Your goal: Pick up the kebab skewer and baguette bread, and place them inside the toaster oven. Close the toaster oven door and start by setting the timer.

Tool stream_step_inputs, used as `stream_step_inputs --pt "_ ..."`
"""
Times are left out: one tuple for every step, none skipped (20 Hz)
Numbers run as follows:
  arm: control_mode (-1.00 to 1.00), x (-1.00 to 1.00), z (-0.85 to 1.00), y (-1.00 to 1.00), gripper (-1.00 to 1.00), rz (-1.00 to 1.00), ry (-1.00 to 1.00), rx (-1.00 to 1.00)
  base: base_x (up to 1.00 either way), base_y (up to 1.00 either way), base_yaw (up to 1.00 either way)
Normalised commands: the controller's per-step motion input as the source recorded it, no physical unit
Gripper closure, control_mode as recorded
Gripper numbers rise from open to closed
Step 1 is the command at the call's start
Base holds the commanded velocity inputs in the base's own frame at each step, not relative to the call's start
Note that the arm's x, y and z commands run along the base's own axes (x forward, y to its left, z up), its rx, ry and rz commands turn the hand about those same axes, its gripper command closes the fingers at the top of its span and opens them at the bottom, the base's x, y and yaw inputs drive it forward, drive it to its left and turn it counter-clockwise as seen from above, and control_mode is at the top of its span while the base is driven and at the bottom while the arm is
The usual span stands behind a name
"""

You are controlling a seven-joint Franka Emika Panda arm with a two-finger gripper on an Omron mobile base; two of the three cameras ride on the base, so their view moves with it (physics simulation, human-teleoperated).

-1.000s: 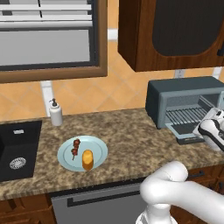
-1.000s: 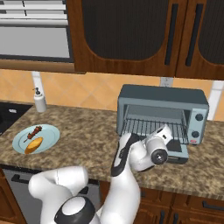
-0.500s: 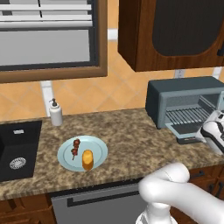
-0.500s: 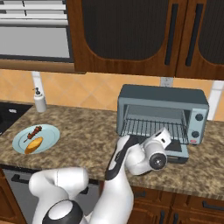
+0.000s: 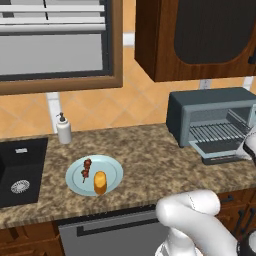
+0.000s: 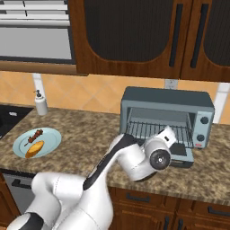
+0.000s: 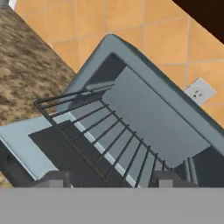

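Two foods lie on the plate (image 5: pixel 112 169), well left of the open toaster oven (image 6: pixel 166 117): kebab skewer (image 5: pixel 86 169), light but thin, best pinched across its meat; baguette bread (image 5: pixel 100 182), light, crushable, taken across its middle. Claw (image 7: pixel 105 180) at the oven door (image 5: pixel 218 148), seemingly empty, spread unclear.

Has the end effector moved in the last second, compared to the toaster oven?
Yes. In the left base view the end effector has shifted right along the open door of the toaster oven.
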Motion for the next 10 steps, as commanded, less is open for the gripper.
stream_step_inputs --pt "-1.0 -0.65 0.49 0.74 -1.0 -0.05 0.33 0.0 0.0 0.0 0.0" --pt "-1.0 -0.56 0.53 0.84 -1.0 -0.07 0.36 0.0 0.0 0.0 0.0" --pt "-1.0 -0.51 0.51 0.87 -1.0 -0.08 0.37 0.0 0.0 0.0 0.0" --pt "-1.0 -0.54 0.44 0.91 -1.0 -0.1 0.36 0.0 0.0 0.0 0.0" --pt "-1.0 -0.54 0.36 1.0 -1.0 -0.16 0.34 0.0 0.0 0.0 0.0" --pt "-1.0 -0.47 0.36 1.0 -1.0 -0.19 0.31 0.03 0.0 0.0 0.0" --pt "-1.0 -0.41 0.39 1.0 -1.0 -0.2 0.3 0.06 0.0 0.0 0.0" --pt "-1.0 -0.42 0.38 1.0 -1.0 -0.22 0.26 0.06 0.0 0.0 0.0" --pt "-1.0 -0.41 0.36 1.0 -1.0 -0.24 0.22 0.05 0.0 0.0 0.0" --pt "-1.0 -0.48 0.35 1.0 -1.0 -0.25 0.19 0.05 0.0 0.0 0.0"
